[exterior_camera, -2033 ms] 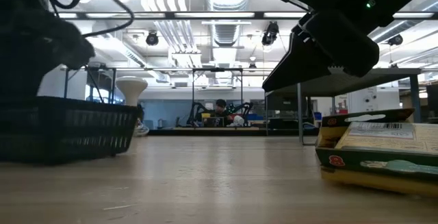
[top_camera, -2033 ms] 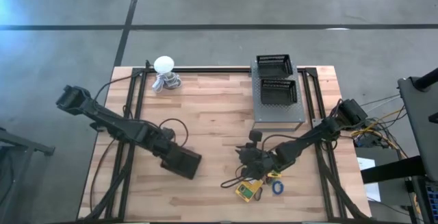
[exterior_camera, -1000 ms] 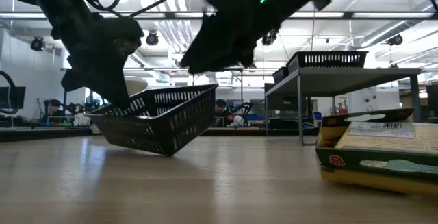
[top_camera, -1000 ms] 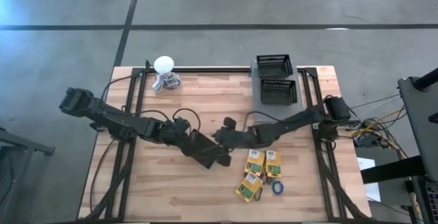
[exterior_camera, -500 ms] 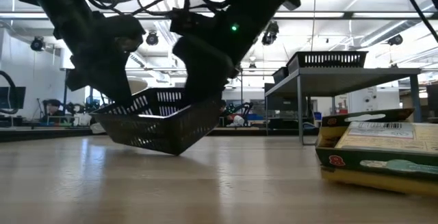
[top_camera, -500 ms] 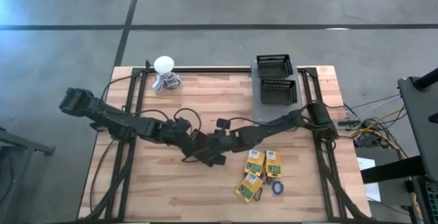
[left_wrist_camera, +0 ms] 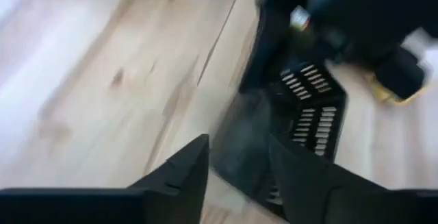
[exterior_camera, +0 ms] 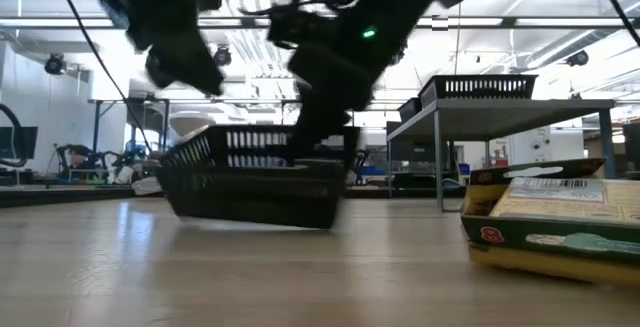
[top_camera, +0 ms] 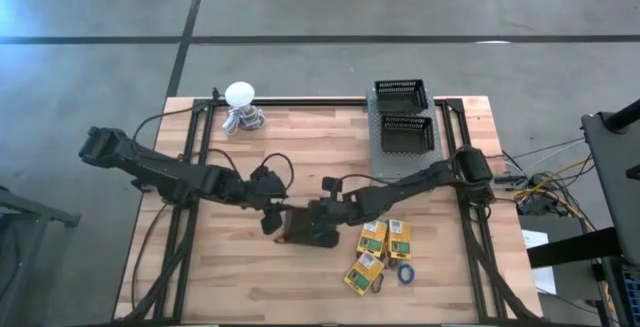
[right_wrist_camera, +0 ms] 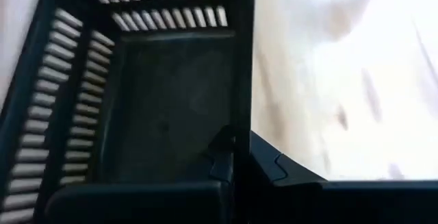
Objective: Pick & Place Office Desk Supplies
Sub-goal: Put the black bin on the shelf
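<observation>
A: Boxes (top_camera: pixel 385 237), yellow-and-green, lie by the table's near edge with a blue ring (top_camera: pixel 405 273); why is the black basket (top_camera: pixel 312 227) beside them?

B: Likely as the drop spot; the right gripper (right_wrist_camera: pixel 236 157) is clamped on its rim; the left gripper (left_wrist_camera: pixel 236 164), fingers apart, sits just off it.

A: Room?

B: Bare wood (top_camera: pixel 240 277) on the left side; boxes crowd the right.

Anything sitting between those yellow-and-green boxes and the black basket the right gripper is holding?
Nothing visible: in the high view only bare table lies between the boxes and the basket, held by the right gripper.
</observation>
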